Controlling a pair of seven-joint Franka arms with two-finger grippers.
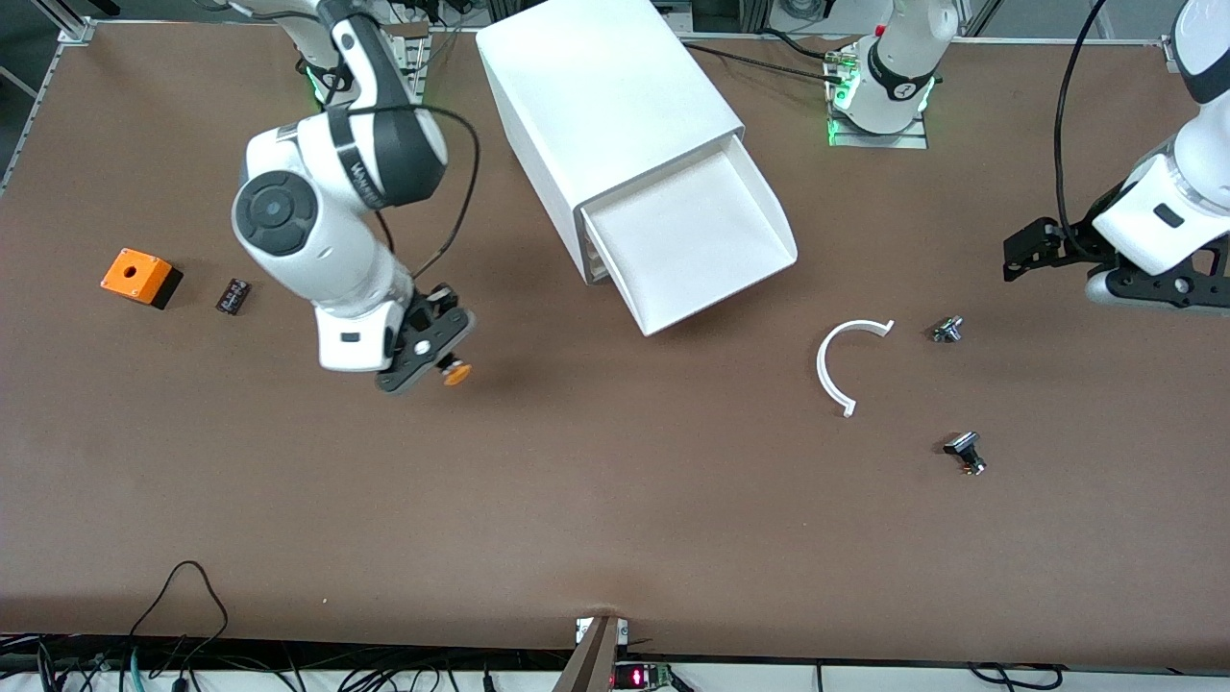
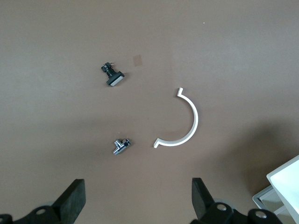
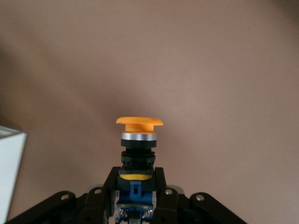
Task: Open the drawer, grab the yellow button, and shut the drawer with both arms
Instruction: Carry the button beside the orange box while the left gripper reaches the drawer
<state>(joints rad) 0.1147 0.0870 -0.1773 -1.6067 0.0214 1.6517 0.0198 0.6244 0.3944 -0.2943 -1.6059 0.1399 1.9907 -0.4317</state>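
Front view: right gripper (image 1: 444,362) clamps button (image 1: 456,373) over bare table (image 1: 596,500); drawer (image 1: 692,240) pulled out; left gripper (image 2: 135,198) spread wide, waiting.

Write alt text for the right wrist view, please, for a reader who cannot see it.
The right gripper holds the button by its blue and black body, its orange cap pointing away from the camera over the bare brown table. A white corner of the cabinet shows at the picture's edge.
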